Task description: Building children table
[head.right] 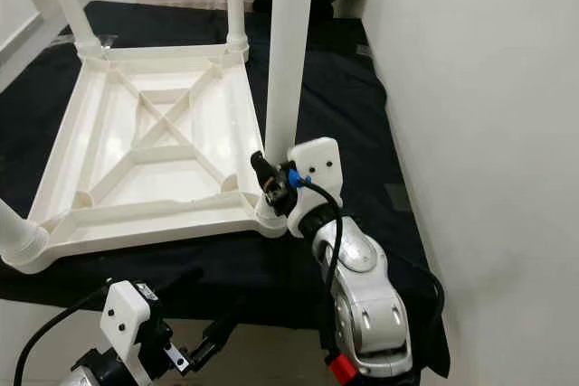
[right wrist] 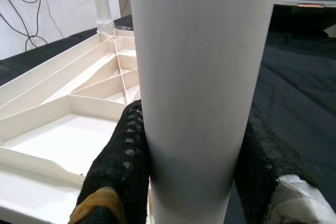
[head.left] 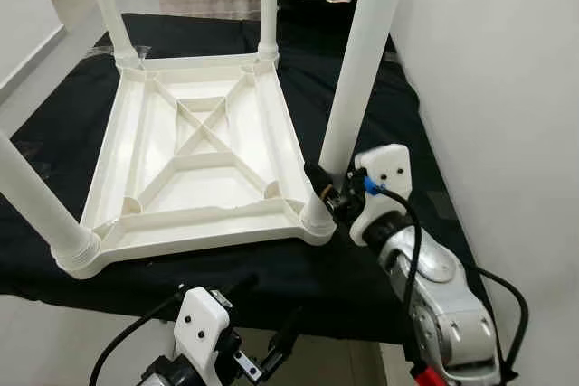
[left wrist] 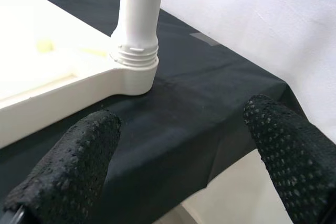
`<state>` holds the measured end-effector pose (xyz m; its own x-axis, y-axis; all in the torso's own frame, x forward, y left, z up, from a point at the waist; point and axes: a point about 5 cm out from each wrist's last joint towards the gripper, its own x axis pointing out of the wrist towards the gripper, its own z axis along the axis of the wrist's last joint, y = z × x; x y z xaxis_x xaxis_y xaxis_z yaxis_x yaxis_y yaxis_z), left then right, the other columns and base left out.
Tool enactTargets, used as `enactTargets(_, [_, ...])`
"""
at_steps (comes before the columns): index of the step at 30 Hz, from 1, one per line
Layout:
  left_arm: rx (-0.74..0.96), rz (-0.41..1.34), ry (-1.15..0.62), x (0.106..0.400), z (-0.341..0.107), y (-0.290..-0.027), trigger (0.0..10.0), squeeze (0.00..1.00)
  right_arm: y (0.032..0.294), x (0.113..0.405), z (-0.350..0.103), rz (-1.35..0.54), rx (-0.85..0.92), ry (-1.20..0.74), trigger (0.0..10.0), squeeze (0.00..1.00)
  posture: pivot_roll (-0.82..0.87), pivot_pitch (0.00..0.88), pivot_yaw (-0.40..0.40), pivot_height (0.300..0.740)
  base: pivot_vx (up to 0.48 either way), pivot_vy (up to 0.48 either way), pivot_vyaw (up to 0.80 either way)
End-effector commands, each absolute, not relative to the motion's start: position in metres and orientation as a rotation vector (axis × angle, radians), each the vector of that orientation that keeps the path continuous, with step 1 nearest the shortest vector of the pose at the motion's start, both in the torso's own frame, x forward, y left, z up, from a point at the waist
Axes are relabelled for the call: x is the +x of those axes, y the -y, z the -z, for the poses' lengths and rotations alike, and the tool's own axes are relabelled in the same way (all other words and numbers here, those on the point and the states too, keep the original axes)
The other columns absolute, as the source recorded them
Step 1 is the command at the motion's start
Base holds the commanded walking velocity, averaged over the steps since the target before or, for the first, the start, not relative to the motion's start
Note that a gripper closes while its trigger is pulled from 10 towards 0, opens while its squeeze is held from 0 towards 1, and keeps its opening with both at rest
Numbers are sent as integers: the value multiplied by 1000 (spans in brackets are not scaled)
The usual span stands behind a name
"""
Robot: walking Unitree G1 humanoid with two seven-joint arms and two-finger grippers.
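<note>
On the black cloth the upturned children's table (head.left: 194, 164) lies with its legs pointing up, and our right pincer (head.left: 327, 189) clamps the near right leg (head.left: 360, 61) just above its corner socket. We judge it best to keep that leg upright while turning it home; our left pincer (left wrist: 184, 156) hangs wide apart near the cloth edge

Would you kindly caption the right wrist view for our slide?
Right gripper shut on a white table leg above the upturned tabletop.

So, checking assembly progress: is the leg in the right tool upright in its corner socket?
Upright: the leg stands in the tabletop corner, right tool clamped around it.
</note>
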<state>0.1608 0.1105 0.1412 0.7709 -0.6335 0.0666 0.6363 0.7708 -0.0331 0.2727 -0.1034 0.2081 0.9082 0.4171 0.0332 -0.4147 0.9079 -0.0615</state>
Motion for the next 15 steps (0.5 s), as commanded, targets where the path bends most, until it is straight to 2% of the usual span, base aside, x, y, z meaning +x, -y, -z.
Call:
enactTargets(1, [-52,698,32,159,-138,-110,10000,0,110,277,-171,-414,-66,-153,9882,0,0,217,-60,740,0,0,0])
enactTargets(4, [-53,695,33,159,-138,-110,10000,0,106,279,-177,-465,-77,-107,10000,0,2,211,-56,740,0,0,0])
enactTargets(5, [-54,694,33,159,-138,-111,10000,0,99,280,-188,-587,-54,-48,10000,1000,2,211,-56,740,0,0,0])
enactTargets(9, [-54,694,33,159,-137,-111,10000,0,89,278,-208,-695,3,43,10000,1000,6,205,-53,740,0,0,0])
enactTargets(10, [-55,698,33,160,-137,-110,10000,0,85,271,-227,-925,34,115,10000,1000,9,205,-52,740,0,0,0])
enactTargets(11, [-56,698,33,160,-137,-110,10000,0,85,267,-234,-1037,9,145,10000,1000,9,205,-52,740,0,0,0])
enactTargets(15, [-55,698,35,160,-137,-110,10000,0,88,266,-246,-1175,-29,178,10000,1000,18,205,-50,740,0,0,0])
